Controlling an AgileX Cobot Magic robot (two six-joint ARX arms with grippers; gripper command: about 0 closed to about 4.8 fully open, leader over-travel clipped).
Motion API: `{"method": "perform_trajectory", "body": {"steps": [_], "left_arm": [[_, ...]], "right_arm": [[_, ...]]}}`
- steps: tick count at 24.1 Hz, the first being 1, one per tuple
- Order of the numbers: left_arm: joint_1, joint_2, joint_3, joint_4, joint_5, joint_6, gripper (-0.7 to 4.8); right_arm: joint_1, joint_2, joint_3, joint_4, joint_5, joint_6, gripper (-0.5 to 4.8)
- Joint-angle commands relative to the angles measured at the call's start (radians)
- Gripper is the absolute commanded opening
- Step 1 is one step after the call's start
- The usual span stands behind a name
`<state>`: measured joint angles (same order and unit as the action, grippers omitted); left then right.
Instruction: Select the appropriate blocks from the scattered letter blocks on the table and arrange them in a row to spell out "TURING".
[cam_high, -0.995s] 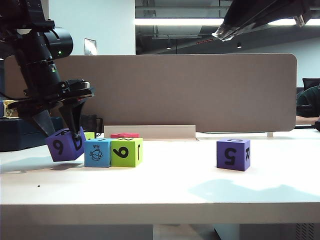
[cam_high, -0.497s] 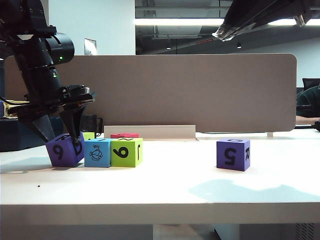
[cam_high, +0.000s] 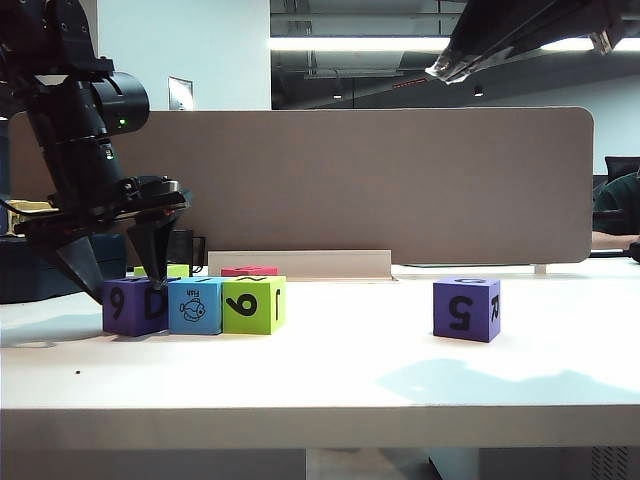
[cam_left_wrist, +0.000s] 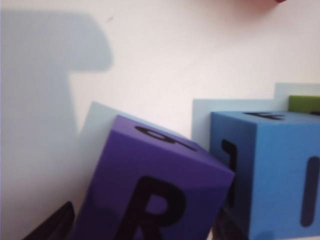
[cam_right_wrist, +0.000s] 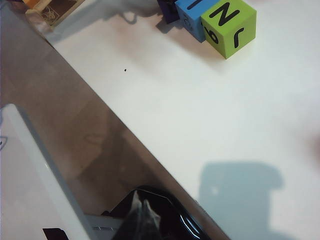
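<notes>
- The white table (cam_high: 330, 385) fills the lower half of the exterior view, its thick front edge nearest the camera.
- At the centre right a purple block (cam_high: 466, 308) stands alone, showing a 5.
- At the centre left three blocks sit in a touching row: a second purple block (cam_high: 134, 306), a blue fish block (cam_high: 195, 306) and a green block (cam_high: 254, 304).
- The left gripper (cam_high: 118, 268) hangs over the row's purple block, its fingers spread to either side of it and loosened from its faces; the block rests flat.
- Just behind the row lie a red block (cam_high: 249, 270) and another green block (cam_high: 170, 270).
- Farther back stands a grey-brown panel (cam_high: 360, 185).
- The right gripper (cam_right_wrist: 142, 216) is clenched on nothing, high at the upper right of the exterior view.
</notes>
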<state>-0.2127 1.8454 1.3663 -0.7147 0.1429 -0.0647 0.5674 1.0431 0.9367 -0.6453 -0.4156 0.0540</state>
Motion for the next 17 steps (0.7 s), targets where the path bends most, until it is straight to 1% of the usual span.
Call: {"method": "perform_trajectory", "body": {"steps": [1,6,8,9,13,15,17], "left_arm": [[0.0,-0.007,0.005,0.012,0.019,-0.004,3.45],[0.0,-0.008,0.072,-0.06,0.016,-0.003,3.45],[0.0,-0.008,0.146,-0.126,0.006,0.006,3.45],[0.0,-0.008,0.169,-0.137,-0.008,0.007,3.44],[0.001,-0.007,0.235,-0.121,-0.065,0.013,3.44],[0.001,-0.007,0.253,-0.087,-0.061,0.013,3.44],[0.0,-0.007,0.261,-0.036,-0.024,0.053,3.44]], "right_arm": [[0.002,-0.002,0.004,0.0,-0.002,-0.001,-0.01],[0.002,-0.002,0.004,-0.005,-0.002,-0.001,-0.01],[0.002,-0.002,0.004,-0.006,-0.002,-0.001,-0.01],[0.002,-0.002,0.004,-0.006,-0.002,-0.001,-0.01],[0.002,-0.002,0.004,-0.011,-0.002,-0.001,-0.01],[0.002,-0.002,0.004,-0.011,-0.002,-0.001,-0.01],[0.002,-0.002,0.004,-0.01,-0.002,-0.001,-0.01]]}}
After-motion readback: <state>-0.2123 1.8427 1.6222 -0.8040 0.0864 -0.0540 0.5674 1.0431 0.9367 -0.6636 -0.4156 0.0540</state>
